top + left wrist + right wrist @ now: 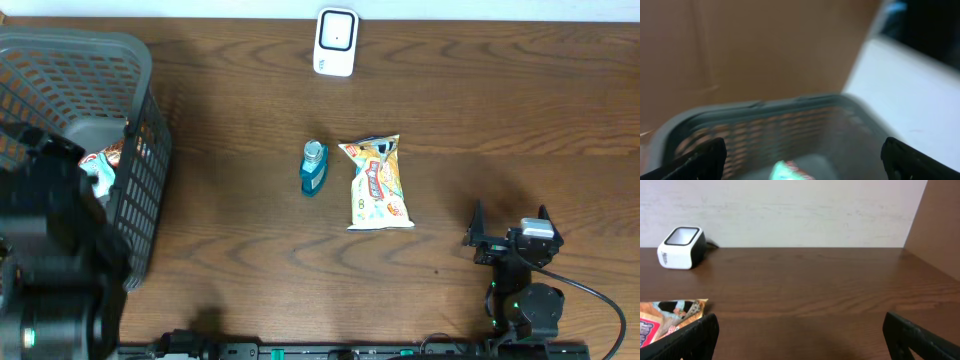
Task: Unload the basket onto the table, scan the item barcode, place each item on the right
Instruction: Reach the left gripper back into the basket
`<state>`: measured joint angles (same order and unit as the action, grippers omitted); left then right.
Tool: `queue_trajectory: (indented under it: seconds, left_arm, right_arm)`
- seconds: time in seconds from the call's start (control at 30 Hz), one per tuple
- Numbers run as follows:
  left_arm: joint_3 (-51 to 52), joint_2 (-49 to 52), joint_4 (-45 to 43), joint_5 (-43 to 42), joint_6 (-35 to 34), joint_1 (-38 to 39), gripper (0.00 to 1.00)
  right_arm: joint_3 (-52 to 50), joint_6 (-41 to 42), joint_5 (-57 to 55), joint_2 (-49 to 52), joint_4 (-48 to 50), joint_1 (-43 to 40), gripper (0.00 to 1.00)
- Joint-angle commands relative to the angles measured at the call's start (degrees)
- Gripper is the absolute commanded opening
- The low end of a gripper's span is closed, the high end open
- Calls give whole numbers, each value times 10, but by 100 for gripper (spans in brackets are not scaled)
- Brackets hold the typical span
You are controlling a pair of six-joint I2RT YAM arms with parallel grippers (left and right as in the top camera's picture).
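A white barcode scanner (336,42) stands at the table's far edge and shows again in the right wrist view (682,247). Mid-table lie a teal bottle (314,168) and, beside it, a yellow snack bag (378,183), whose corner appears in the right wrist view (670,317). My right gripper (510,225) rests open near the front right, empty (800,340). My left arm (50,250) hangs over the grey basket (140,150). The left gripper (802,167) is open above a blurred teal and red packet (790,172) inside the basket.
The basket (765,107) fills the left end of the table, with packets (105,165) inside it. A pale wall runs behind the scanner. The table's right edge (930,265) lies beyond the right gripper.
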<state>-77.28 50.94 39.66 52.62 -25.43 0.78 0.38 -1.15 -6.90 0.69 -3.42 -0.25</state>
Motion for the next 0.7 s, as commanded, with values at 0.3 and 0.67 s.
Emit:
queue_trajectory:
  seconds: [0.3, 0.67]
  left_arm:
    - [-2, 283, 136, -302, -338, -279, 99]
    - [-2, 465, 90, -437, -402, -334, 98]
  right_arm:
    - [-1, -9, 0, -3, -2, 3, 99]
    - [-1, -9, 0, -3, -2, 3, 99]
